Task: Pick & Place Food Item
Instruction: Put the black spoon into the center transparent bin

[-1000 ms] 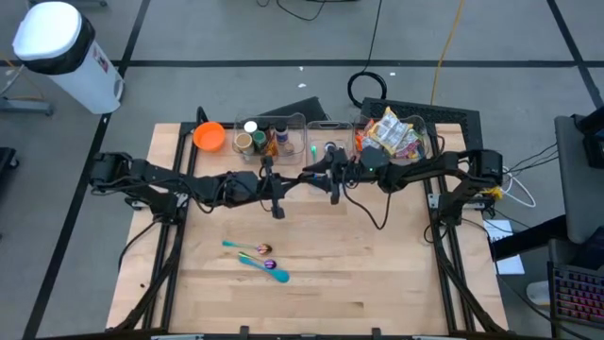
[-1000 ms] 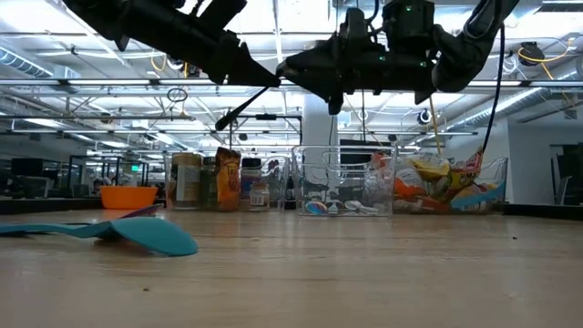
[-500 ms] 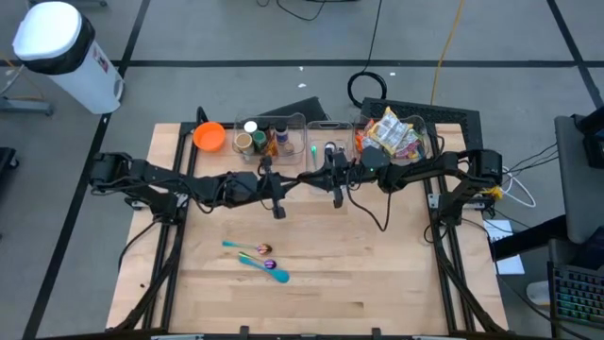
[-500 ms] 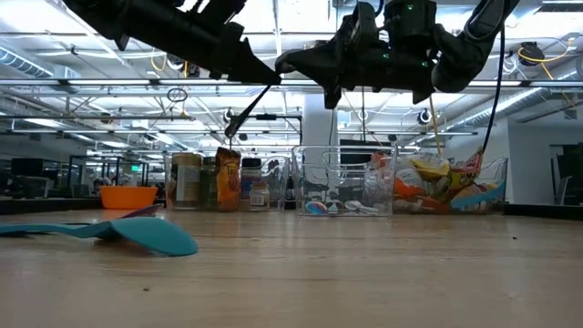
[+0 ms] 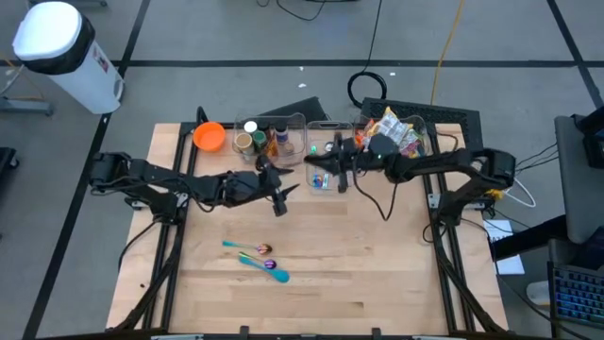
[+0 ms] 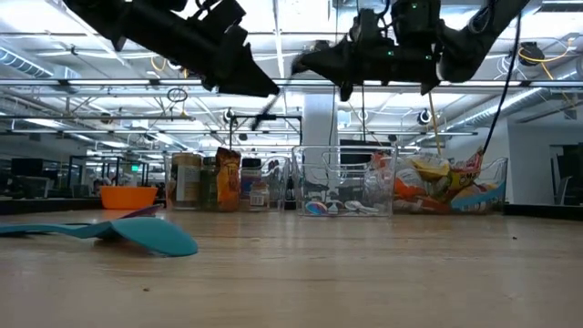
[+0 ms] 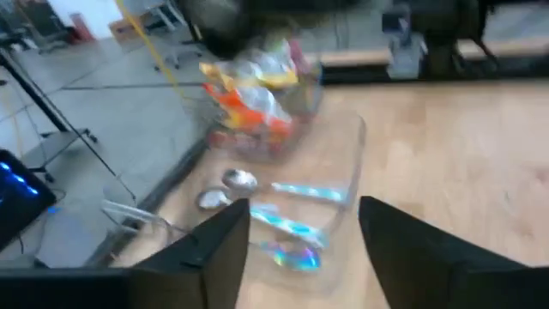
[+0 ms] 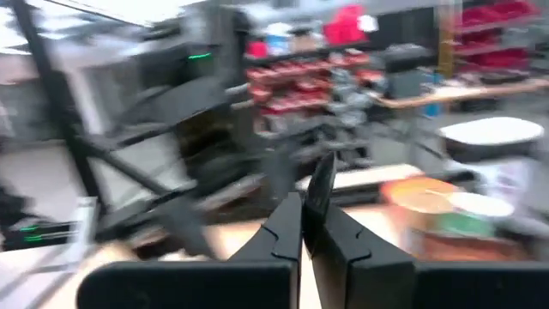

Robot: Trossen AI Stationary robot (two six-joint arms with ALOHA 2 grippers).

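Note:
A thin dark stick-like thing [image 6: 273,100] hangs slanted high above the table, between my two arms. My right gripper [image 6: 305,66] is shut on its upper end; in the right wrist view it sticks out past the shut fingers [image 8: 322,184]. My left gripper [image 5: 281,192] stands open just beside the stick's lower part, and the left wrist view shows nothing between its fingers [image 7: 304,227]. Food packets [image 5: 392,132] lie in a clear bin at the table's far right. My right gripper pinches the stick's upper end [image 8: 319,193] between its two shut fingers, which point roughly level toward the table's left. The stick is lifted clear of the table. It slants down from the fingers toward my left gripper.
Turquoise and purple spoons [image 5: 264,264] lie mid-table, the turquoise one [image 6: 146,235] near the low camera. Along the far edge stand an orange bowl [image 5: 209,136], jars [image 5: 260,140] and a clear bin with shiny utensils [image 5: 326,146].
My right gripper has shut on the stick's upper end, then risen a little and swung toward the far edge with it. My left gripper has rolled and opened, letting go of the stick. The stick now sits higher and steeper.

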